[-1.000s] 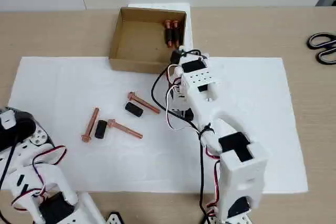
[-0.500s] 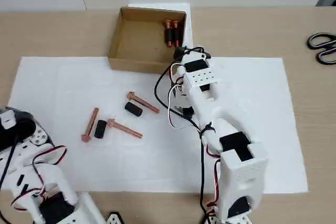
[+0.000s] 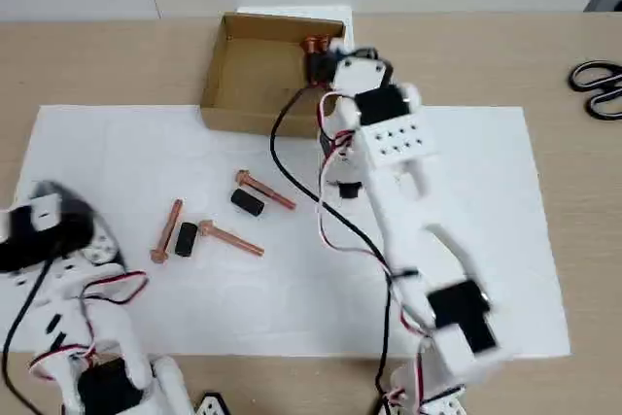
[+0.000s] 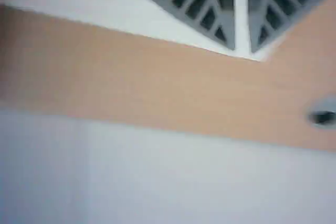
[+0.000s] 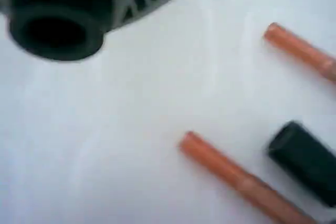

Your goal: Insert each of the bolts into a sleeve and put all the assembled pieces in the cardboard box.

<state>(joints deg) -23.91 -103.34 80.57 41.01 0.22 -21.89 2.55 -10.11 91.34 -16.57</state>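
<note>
The light wooden counter [image 3: 117, 55] is covered by a white paper sheet [image 3: 97, 153]. At the upper middle of the high view an open brown cardboard box [image 3: 243, 80] is seen. Copper-and-black assembled pieces [image 3: 313, 46] in its right corner are largely covered by the right gripper [image 3: 328, 57], so they cannot be counted. This gripper is closed on a black sleeve. In the right wrist view a black hollow cylinder [image 5: 55, 32] is shown against a grey ribbed part that is cut off by the frame edge; it is held by the gripper. Left of centre on the sheet, 3 loose copper bolts [image 3: 264, 190] and 2 short black sleeves [image 3: 248, 203] are laid. The left gripper [image 4: 241, 53], seen blurred, is closed to a thin slit with nothing in it. Black-handled scissors [image 3: 595, 85] are cut off at the right edge.
</note>
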